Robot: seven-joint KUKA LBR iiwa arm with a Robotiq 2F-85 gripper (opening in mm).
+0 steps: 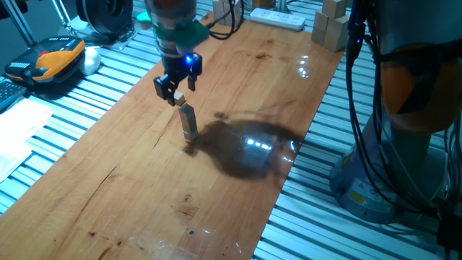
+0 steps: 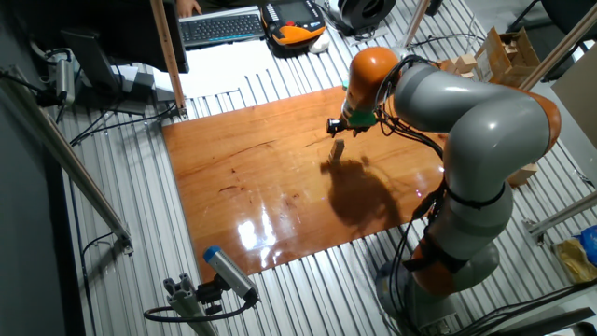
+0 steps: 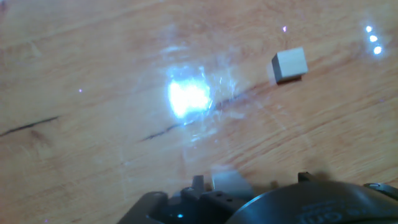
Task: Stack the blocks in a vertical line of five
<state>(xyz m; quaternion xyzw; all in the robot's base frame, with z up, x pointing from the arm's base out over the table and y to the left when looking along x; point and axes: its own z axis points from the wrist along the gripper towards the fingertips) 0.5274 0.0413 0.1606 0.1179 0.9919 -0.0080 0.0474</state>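
A short upright stack of small pale blocks (image 1: 189, 124) stands on the wooden table top (image 1: 144, 188) and also shows in the other fixed view (image 2: 338, 149). My gripper (image 1: 177, 94) hangs just above and to the left of the stack's top. It is open and holds nothing. In the hand view a separate loose block (image 3: 289, 65) lies to the upper right. Another pale block (image 3: 230, 182) shows at the bottom edge. I cannot tell how many blocks the stack holds.
Much larger pale wooden blocks (image 1: 330, 27) and a white power strip (image 1: 278, 17) lie at the table's far end. An orange and black handset (image 1: 50, 59) sits to the left on the slatted bench. The arm's base (image 1: 404, 159) stands to the right.
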